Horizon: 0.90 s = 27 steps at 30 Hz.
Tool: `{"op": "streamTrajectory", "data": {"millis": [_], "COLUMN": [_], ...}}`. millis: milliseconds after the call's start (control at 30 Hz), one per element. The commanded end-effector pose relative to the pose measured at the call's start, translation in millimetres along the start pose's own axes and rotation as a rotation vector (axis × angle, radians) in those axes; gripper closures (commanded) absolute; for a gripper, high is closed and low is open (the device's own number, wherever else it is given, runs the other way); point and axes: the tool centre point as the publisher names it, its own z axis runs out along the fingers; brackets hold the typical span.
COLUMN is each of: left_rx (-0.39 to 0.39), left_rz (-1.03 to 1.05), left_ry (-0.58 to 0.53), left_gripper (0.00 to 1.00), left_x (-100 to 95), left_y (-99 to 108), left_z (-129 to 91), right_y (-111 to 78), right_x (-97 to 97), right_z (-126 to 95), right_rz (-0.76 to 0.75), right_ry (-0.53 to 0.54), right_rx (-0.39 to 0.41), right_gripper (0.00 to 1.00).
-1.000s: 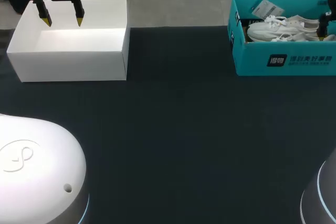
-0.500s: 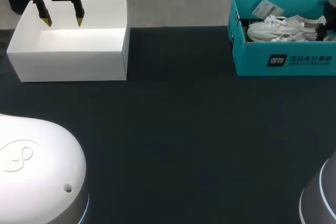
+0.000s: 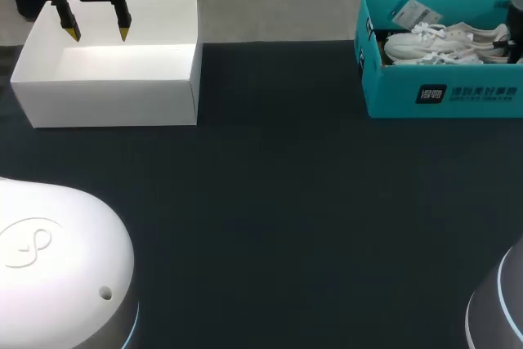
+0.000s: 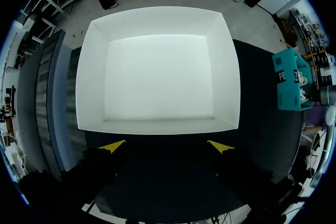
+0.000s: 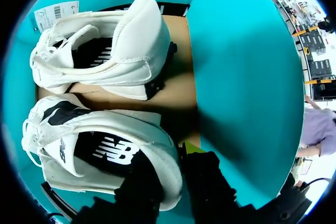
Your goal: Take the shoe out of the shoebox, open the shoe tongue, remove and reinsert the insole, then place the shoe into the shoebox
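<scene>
Shoe (image 5: pixel 100 150) lies inside shoebox (image 3: pixel 441 91), beside second shoe (image 5: pixel 105 51). Right gripper (image 5: pixel 173 158) in shoebox, at shoe's heel; clamped or not, cannot tell. Since a second ago it moved down deeper into shoebox, closing. Left gripper (image 3: pixel 98 32) spread wide, well apart from shoebox, over white box (image 3: pixel 106 100); unmoved.

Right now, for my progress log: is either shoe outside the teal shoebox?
No, both white shoes lie side by side inside the teal shoebox.
</scene>
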Motion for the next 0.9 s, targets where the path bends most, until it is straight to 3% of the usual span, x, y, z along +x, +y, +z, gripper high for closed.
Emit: {"op": "streamTrajectory", "data": {"millis": [33, 367, 900], "left_rx": [0.000, 0.000, 0.000], "left_rz": [0.000, 0.000, 0.000], "left_ry": [-0.002, -0.002, -0.002], "left_gripper": [0.00, 0.00, 0.00], "left_x": [-0.2, -0.2, -0.2], "left_y": [0, 0, 0], "left_z": [0, 0, 0], "right_y": [-3.4, -11.8, -21.5], "right_x": [-4.0, -24.5, -43.8], "right_z": [-11, -67, -157], "right_rz": [0.016, 0.044, 0.098], "right_ry": [-0.016, -0.062, 0.004], "right_rx": [0.002, -0.022, -0.086], "right_gripper": [1.00, 1.00, 1.00]}}
